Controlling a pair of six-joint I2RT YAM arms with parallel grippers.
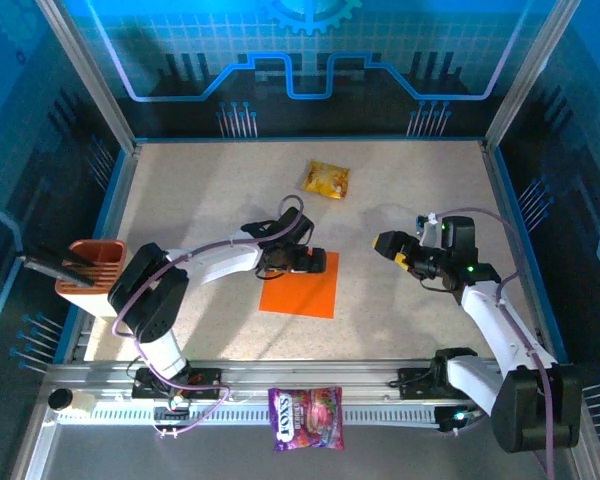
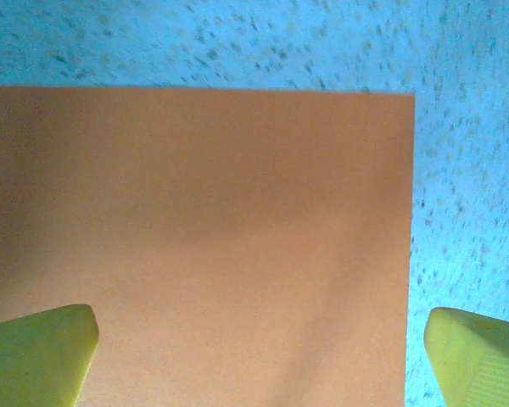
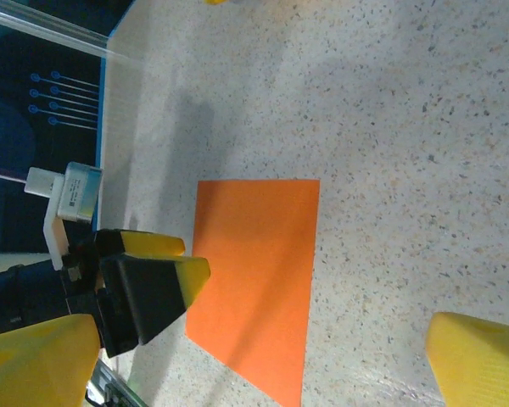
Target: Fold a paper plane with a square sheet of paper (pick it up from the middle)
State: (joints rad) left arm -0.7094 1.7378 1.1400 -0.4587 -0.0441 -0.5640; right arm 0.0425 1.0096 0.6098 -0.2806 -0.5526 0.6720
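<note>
From above, the square sheet of paper [image 1: 298, 288] lies flat on the speckled table [image 1: 200, 190], near its middle and a little towards the near edge. The left gripper [image 1: 302, 262] hangs over the sheet's far edge, jaws spread wide. It does not touch the paper. The right gripper [image 1: 388, 245] is well apart to the right, above bare table, also spread wide and holding nothing. A glossy yellow snack packet [image 1: 326, 179] lies beyond the sheet, towards the far side, and a purple bag [image 1: 306, 418] rests on the near rail between the arm bases. An orange-brown holder [image 1: 88, 270] stands at the left edge. None of these lies between either gripper and the paper.

In the left wrist view the sheet spreads wide below. One yellow fingertip [image 2: 36, 352] is over the paper and the other is past its right edge, over the table.

In the right wrist view the sheet lies unfolded, with the left gripper's black and yellow tip at its left edge. The right arm's own yellow fingers [image 3: 483, 360] stand far apart.
</note>
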